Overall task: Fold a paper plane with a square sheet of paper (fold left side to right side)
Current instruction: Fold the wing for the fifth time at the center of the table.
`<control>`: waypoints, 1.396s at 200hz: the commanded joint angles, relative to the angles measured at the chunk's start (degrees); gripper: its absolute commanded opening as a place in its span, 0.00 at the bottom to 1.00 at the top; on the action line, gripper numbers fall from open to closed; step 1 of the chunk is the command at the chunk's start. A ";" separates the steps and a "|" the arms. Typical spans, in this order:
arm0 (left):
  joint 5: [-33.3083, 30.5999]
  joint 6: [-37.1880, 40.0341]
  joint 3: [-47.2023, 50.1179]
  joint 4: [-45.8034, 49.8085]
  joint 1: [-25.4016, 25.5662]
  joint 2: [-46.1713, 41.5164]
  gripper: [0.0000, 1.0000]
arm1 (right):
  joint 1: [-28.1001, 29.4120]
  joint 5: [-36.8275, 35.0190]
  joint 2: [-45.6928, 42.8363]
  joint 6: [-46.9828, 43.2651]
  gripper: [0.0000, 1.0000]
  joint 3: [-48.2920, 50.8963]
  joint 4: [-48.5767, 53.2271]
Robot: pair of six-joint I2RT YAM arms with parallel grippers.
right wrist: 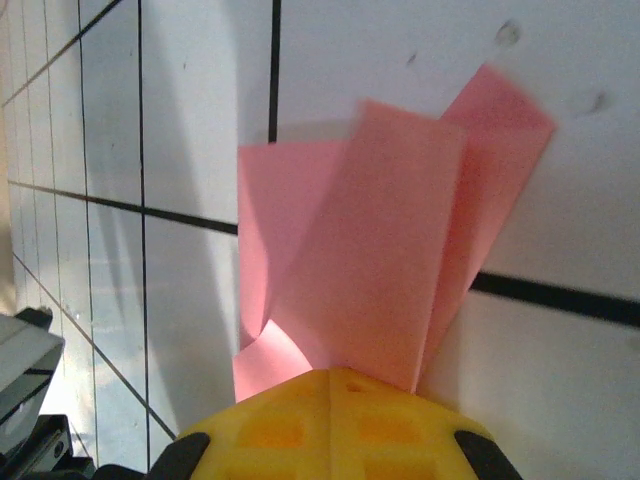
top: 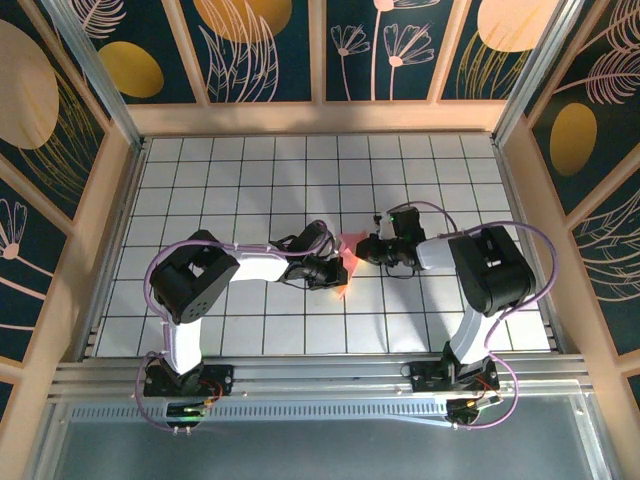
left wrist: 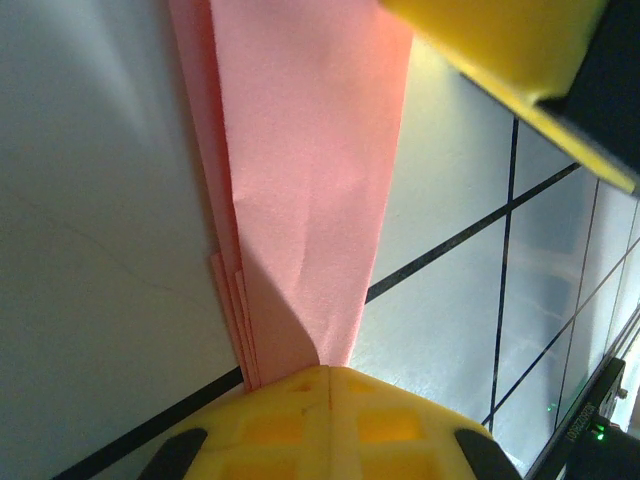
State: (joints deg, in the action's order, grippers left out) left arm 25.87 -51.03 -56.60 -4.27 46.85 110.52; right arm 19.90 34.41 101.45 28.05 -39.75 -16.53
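here, left gripper (left wrist: 330, 372) pinching the paper plane (left wrist: 310, 180), right gripper (right wrist: 340, 372) pinching it too

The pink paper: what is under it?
Under the folded pink paper lies the white gridded table; a black grid line passes beneath. Its pinched ends are covered by the yellow jaws.
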 commanded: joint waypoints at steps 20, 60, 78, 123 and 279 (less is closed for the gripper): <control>-4.08 0.88 1.63 8.32 0.16 3.12 0.00 | -3.38 -3.39 3.44 -3.68 0.00 -2.89 1.61; -4.25 0.81 1.75 8.32 0.26 2.94 0.00 | -5.39 -3.01 5.14 -4.83 0.00 -5.42 2.64; -4.33 0.84 1.75 8.32 0.34 2.90 0.00 | -6.05 -2.91 5.97 -5.35 0.00 -6.66 3.15; -4.50 0.72 1.75 8.31 0.34 2.85 0.00 | -7.50 -2.77 8.22 -6.50 0.00 -9.74 4.54; -4.87 0.71 1.70 8.14 0.47 2.37 0.00 | -2.90 -0.13 -10.49 -0.20 0.00 -2.82 14.87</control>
State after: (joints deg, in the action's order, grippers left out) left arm 25.45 -51.05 -56.60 -4.25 47.05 110.52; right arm 13.43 32.47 95.24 23.18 -46.85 -4.27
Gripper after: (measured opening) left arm 0.044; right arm 0.046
